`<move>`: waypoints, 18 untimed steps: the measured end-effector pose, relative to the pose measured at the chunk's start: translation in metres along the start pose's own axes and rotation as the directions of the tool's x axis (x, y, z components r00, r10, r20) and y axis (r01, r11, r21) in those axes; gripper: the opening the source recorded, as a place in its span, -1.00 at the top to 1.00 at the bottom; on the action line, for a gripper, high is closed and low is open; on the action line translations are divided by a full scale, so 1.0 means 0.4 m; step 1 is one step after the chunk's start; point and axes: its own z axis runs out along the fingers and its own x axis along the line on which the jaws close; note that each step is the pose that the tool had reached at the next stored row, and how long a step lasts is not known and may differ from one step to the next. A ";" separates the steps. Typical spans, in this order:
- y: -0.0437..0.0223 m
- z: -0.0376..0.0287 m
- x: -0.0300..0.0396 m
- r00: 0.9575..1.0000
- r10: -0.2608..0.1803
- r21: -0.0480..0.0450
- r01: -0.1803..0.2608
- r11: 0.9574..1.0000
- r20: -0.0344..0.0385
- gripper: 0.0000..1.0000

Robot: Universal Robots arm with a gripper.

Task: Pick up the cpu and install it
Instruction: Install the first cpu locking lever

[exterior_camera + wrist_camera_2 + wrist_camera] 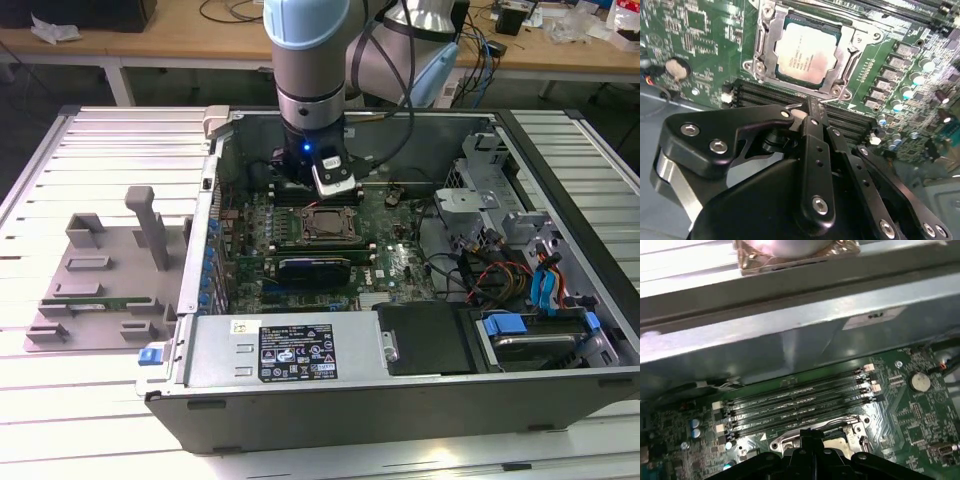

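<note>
The cpu [807, 50] lies flat in its socket on the green motherboard [700, 45], its silver top plate framed by the metal socket bracket [850, 55]. In the exterior view the cpu [325, 222] sits at the middle of the board inside the open computer case [200, 250]. My gripper [809, 107] hangs just above the board beside the socket, over the black memory slots [765, 95]. Its black fingers are shut with nothing between them and do not touch the cpu. The fingertips' dark tops [807, 437] also show in the first wrist view, at the socket's edge.
A black graphics card [315, 265] sits just in front of the socket. Cables [480, 275] and blue drive bays [535, 335] crowd the case at the exterior view's right. A grey fixture [100, 280] with a green memory stick [100, 300] stands outside the case at the exterior view's left.
</note>
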 end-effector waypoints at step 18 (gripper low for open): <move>0.038 0.018 -0.015 0.998 0.055 0.000 -0.055 0.998 0.012 0.79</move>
